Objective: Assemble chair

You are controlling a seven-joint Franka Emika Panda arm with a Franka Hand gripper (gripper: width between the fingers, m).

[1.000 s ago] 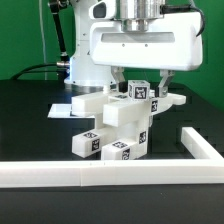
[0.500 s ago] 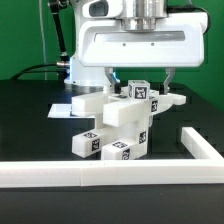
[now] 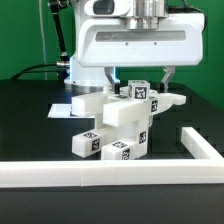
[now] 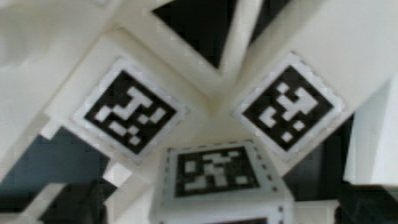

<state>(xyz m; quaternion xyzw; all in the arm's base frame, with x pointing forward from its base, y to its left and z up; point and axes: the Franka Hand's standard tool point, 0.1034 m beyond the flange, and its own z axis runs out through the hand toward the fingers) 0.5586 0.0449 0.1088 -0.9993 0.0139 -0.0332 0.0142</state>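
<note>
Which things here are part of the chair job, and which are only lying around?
For the job:
- chair parts, white tagged blocks stacked in a cluster
- gripper, jaws open above the cluster, holding nothing

Not for the job:
- border rail, along the front and the exterior view's right
- flat white sheet behind the cluster
- black table

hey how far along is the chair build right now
Partly done, it looks like: several white chair parts already stand joined in one tagged cluster on the black table. In hand: nothing. The gripper hangs open just above the cluster, and the wrist view shows three tagged faces close up. Left: I can't tell which parts are missing; the shape doesn't yet read as a finished chair.
</note>
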